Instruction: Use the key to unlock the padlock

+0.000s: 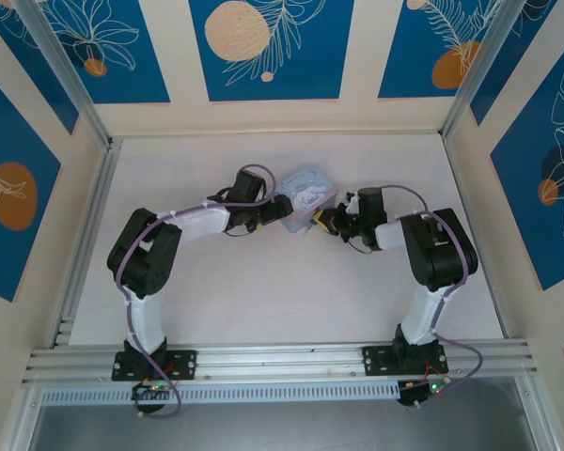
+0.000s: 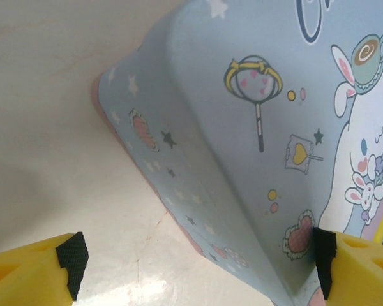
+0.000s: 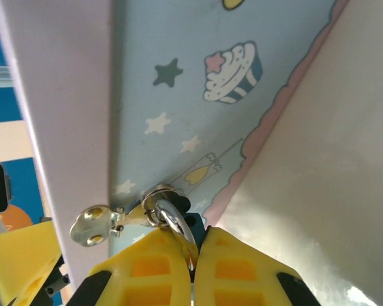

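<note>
My left hand point(image 2: 198, 260) is spread open around a corner of the pale blue tin point(image 2: 242, 159). One pad touches the lid's edge and the other hangs free over the worktop point(image 2: 51, 127). The lid shows a white cartoon rabbit point(image 2: 364, 159) and looping dark blue lettering point(image 2: 309, 19) cut off at the frame, so I cannot read it. My right hand point(image 3: 193, 255) is pinched closed on the padlock's shackle, just below a small ring point(image 3: 158, 207). The padlock's dark body point(image 3: 180, 204) sits behind it against the tin's side, and a silver tab point(image 3: 91, 226) hangs to the left.
</note>
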### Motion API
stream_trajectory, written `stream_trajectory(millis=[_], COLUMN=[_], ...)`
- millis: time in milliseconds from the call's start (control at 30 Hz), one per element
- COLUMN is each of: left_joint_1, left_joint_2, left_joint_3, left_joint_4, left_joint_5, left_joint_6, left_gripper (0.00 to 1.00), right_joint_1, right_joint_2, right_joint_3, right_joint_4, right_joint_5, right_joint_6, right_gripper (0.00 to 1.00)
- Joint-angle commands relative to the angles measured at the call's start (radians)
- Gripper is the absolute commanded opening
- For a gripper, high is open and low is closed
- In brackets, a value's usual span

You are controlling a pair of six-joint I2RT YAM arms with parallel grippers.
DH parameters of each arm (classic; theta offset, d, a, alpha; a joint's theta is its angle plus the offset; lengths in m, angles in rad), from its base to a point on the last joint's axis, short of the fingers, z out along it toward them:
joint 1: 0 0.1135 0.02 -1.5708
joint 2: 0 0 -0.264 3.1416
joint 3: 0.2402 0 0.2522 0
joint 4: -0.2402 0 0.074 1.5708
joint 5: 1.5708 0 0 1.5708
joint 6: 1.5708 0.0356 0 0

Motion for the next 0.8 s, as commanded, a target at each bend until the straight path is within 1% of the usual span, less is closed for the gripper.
stream_trajectory(millis=[0,67,100,167,200,300,400,467,567,767], left_joint_1=[0.010,0.010,0.010,0.010,0.009,0.008,0.008,0.009,0.009,0.008], left_joint_2=[0.102,0.108,0.108,0.111,0.113,0.111,0.111,0.115,0.122,0.132], left_joint_3=[-0.055,-0.046,-0.044,-0.041,-0.040,-0.042,-0.046,-0.044,-0.036,-0.018], left_joint_4=[-0.278,-0.288,-0.291,-0.293,-0.295,-0.296,-0.292,-0.291,-0.296,-0.307], left_joint_5=[-0.114,-0.116,-0.118,-0.120,-0.121,-0.124,-0.126,-0.124,-0.123,-0.125], left_joint_6=[0.018,0.019,0.020,0.022,0.023,0.025,0.023,0.021,0.019,0.022], left_gripper=[0.89,0.89,0.89,0.89,0.88,0.88,0.88,0.88,0.87,0.86], right_joint_1=[-0.038,-0.060,-0.079,-0.114,-0.134,-0.148,-0.143,-0.140,-0.140,-0.157], right_joint_2=[-0.021,-0.047,-0.066,-0.068,-0.050,-0.032,-0.018,-0.018,-0.032,-0.029], right_joint_3=[0.110,0.119,0.102,0.071,0.088,0.131,0.170,0.157,0.114,0.131], right_joint_4=[-0.320,-0.336,-0.297,-0.156,-0.129,-0.186,-0.341,-0.370,-0.368,-0.465], right_joint_5=[0.020,0.055,0.069,0.008,-0.045,-0.078,-0.035,-0.021,0.003,0.069], right_joint_6=[-0.146,-0.157,-0.141,-0.100,-0.087,-0.110,-0.182,-0.202,-0.209,-0.263], right_gripper=[0.00,0.00,0.00,0.00,0.00,0.00,0.00,0.00,0.00,0.00])
